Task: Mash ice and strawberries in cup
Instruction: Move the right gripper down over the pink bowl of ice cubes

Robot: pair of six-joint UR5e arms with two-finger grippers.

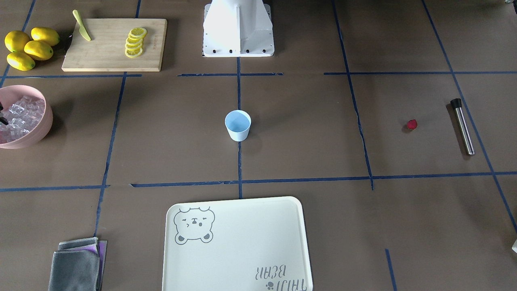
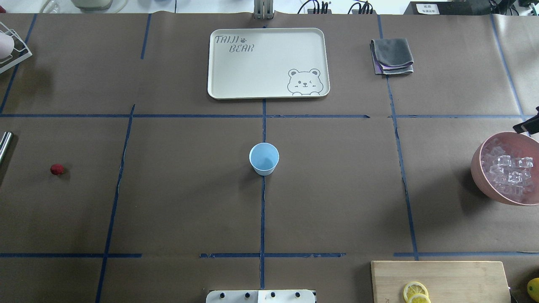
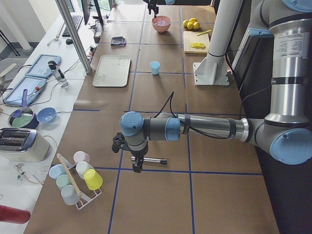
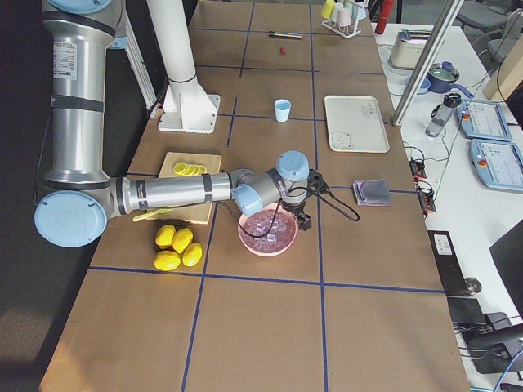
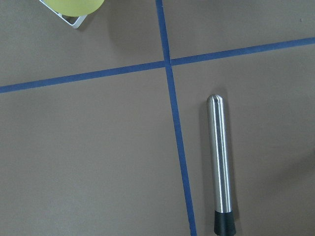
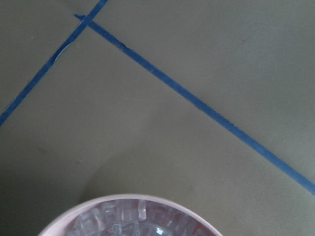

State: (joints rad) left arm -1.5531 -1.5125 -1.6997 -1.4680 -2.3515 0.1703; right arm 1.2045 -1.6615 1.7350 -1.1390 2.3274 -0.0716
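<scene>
Cup (image 2: 264, 158) central; tray (image 2: 261, 67) beyond it; strawberry (image 2: 57, 169) far to robot's left; ice (image 2: 509, 170) in bowl (image 2: 479, 176) far right.

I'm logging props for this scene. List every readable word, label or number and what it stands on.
"TAIJI BEAR": printed on the cream tray, beside a bear drawing.
Mark on the cutting board: too small to read.
Sticker on the left arm: too small to read.
White sign beyond the table: blurred.

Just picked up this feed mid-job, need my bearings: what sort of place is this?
Probably a robotics lab staged as a drink-prep station: a brown paper-covered table gridded with blue tape, a pink bowl of clear ice cubes near a wooden cutting board, and a white side bench with tablets.
</scene>
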